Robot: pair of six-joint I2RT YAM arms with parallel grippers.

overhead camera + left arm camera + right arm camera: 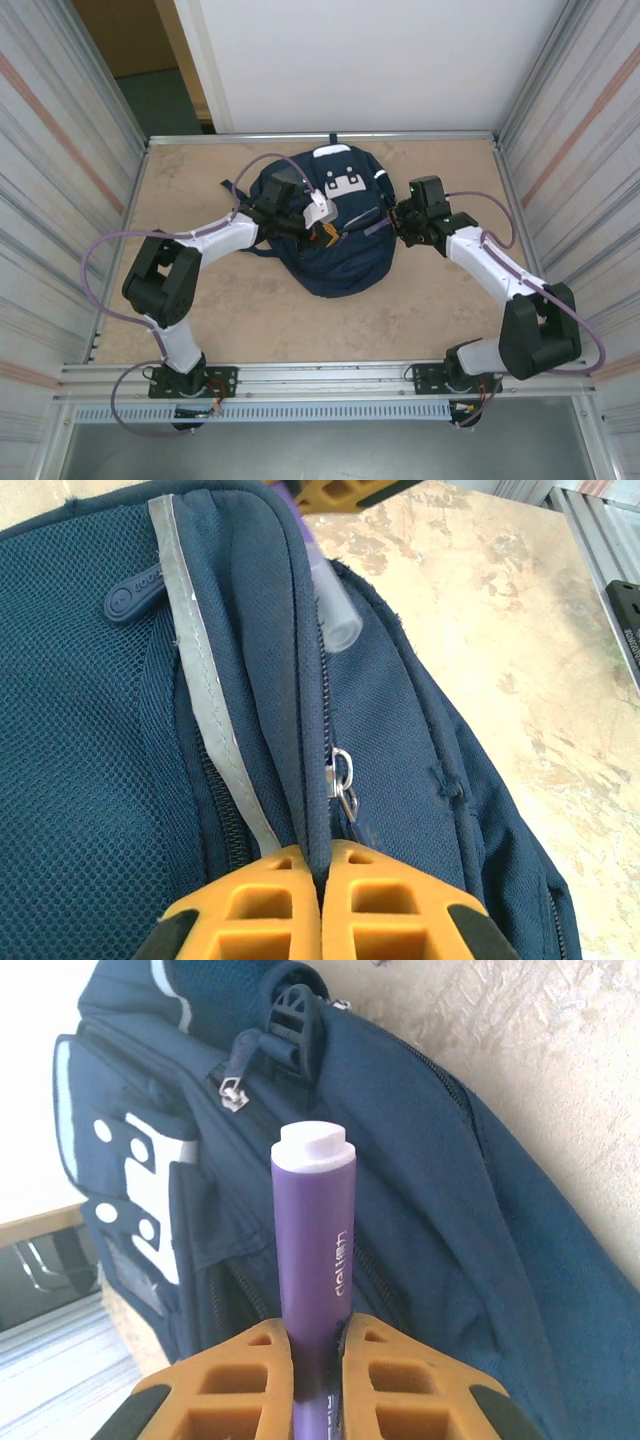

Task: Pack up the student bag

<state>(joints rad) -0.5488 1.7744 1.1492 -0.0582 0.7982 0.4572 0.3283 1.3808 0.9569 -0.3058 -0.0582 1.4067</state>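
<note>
Between its yellow fingers (265, 895), the left gripper (322, 865) pinches a fold of the navy-blue fabric student bag (345, 265); the right gripper (315, 1335) clamps a purple cylindrical marker (312, 1230) over the bag, which lies centrally on the beige table (250, 320).

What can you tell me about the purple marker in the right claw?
The purple marker is a smooth, plastic-looking cylinder with a white end cap and faint lettering along its barrel. The right claw is shut on it, orange fingers pressing both sides and hiding its lower part. Its capped end points out over the navy student bag; contact with the fabric cannot be told.
</note>
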